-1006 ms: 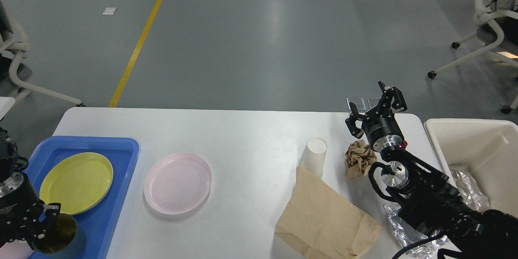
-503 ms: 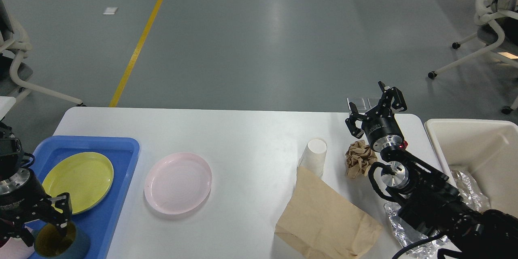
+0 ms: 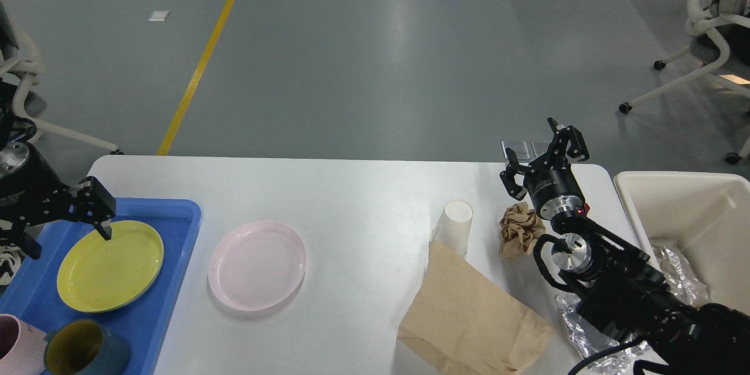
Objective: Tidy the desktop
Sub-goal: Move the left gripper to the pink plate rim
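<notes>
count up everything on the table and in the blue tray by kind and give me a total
Plates: 2, yellow plate and pink plate
Cups: 3, pink mug, teal mug, white paper cup
Paper: 2, brown bag, crumpled brown ball
Foil: 1, crumpled sheet
Total: 8

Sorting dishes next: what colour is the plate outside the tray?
Pale pink plate, clearest in the head view.

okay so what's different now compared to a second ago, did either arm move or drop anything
The left gripper let go of the dark blue cup, leaving it upright in the blue tray, then rose and moved away over the yellow plate, open and empty. The right gripper, pink plate, paper cup, crumpled paper and brown bag stayed put.
</notes>
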Controlling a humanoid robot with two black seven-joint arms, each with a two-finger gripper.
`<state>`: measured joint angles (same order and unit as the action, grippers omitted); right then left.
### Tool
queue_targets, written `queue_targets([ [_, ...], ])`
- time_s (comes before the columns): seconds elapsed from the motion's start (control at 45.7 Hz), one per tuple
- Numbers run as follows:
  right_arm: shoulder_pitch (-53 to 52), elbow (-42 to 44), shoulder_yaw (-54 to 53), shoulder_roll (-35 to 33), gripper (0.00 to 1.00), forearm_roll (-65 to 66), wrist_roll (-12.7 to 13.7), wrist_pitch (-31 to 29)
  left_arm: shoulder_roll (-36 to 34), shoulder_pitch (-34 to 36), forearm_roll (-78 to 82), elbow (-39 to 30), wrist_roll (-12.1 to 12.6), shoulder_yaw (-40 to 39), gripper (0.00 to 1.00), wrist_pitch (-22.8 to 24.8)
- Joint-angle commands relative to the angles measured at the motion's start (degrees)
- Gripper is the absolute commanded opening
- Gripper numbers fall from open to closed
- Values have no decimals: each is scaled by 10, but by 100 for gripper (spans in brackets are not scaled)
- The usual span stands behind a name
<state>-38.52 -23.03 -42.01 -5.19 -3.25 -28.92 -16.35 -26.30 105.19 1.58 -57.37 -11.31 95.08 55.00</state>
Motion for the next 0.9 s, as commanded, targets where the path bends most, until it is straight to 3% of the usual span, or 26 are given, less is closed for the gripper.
queue_targets([
  [0.0,0,0,0,0,100,0,0,0,48,71,-1,-41,-3,30,96,0],
  [0.087,0,0,0,0,100,0,0,0,82,118,-5,-60,-3,43,96,0],
  [0.241,0,0,0,0,100,0,0,0,104,105,-50,-49,0,27,96,-1],
  [0.459,0,0,0,0,100,0,0,0,150,-1,-60,-16,8,-54,96,-148],
  [0.59,0,0,0,0,100,0,0,0,179,-74,-61,24,21,-80,95,-197],
  [0.7,0,0,0,0,100,0,0,0,200,-138,-61,70,57,-101,95,-206],
  [0.875,0,0,0,0,100,0,0,0,205,-203,-61,115,145,-144,95,-222],
])
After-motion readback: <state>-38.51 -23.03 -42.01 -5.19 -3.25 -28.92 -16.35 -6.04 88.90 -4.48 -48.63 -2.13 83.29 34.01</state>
